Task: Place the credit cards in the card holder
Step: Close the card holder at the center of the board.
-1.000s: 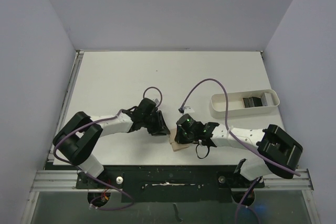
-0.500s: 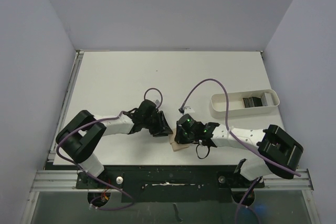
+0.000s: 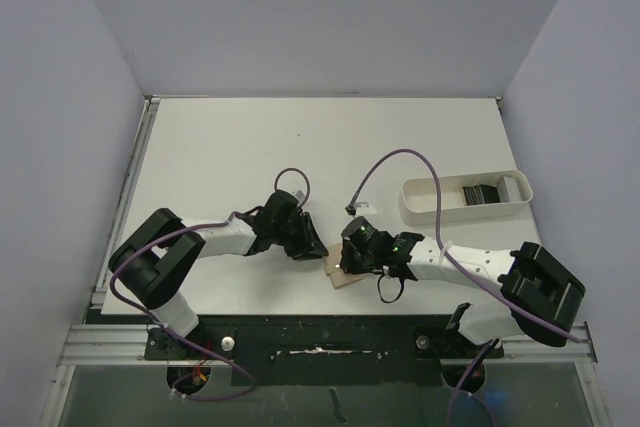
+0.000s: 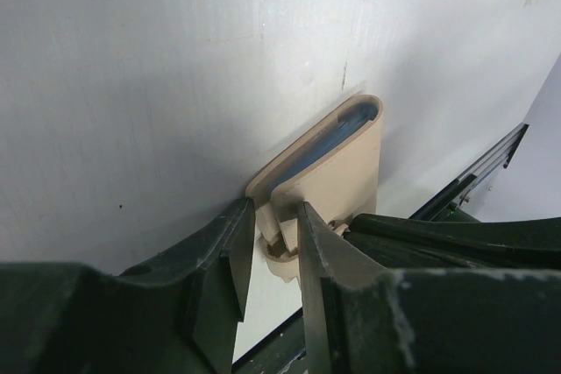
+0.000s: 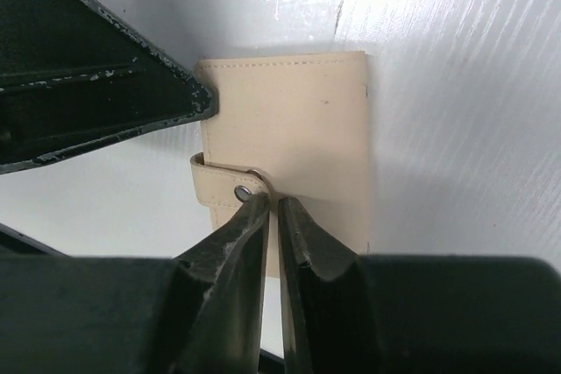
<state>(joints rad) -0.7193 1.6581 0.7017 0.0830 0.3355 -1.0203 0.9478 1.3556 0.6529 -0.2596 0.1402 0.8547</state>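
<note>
The card holder [image 3: 347,280], a closed tan wallet, lies near the table's front edge between both arms. In the left wrist view it [image 4: 346,172] is seen edge-on with its light blue lining showing. My left gripper [image 4: 274,221] is closed narrowly on its near edge; in the top view this gripper [image 3: 318,250] is at the wallet's left. My right gripper [image 5: 273,201] is pinched on the strap beside the snap stud [image 5: 242,193], over the wallet's tan face [image 5: 298,120]. In the top view the right gripper [image 3: 343,265] is on the wallet. The dark credit cards [image 3: 483,192] lie in the tray.
A white oblong tray [image 3: 430,209] stands at the right side of the table. A purple cable [image 3: 400,157] loops over the table from the right arm. The table's front edge and black rail [image 3: 320,322] run just below the wallet.
My left gripper has crept right, closer onto the wallet's edge. My right arm has shifted slightly right and turned at the wallet. The wallet has stayed in place.
</note>
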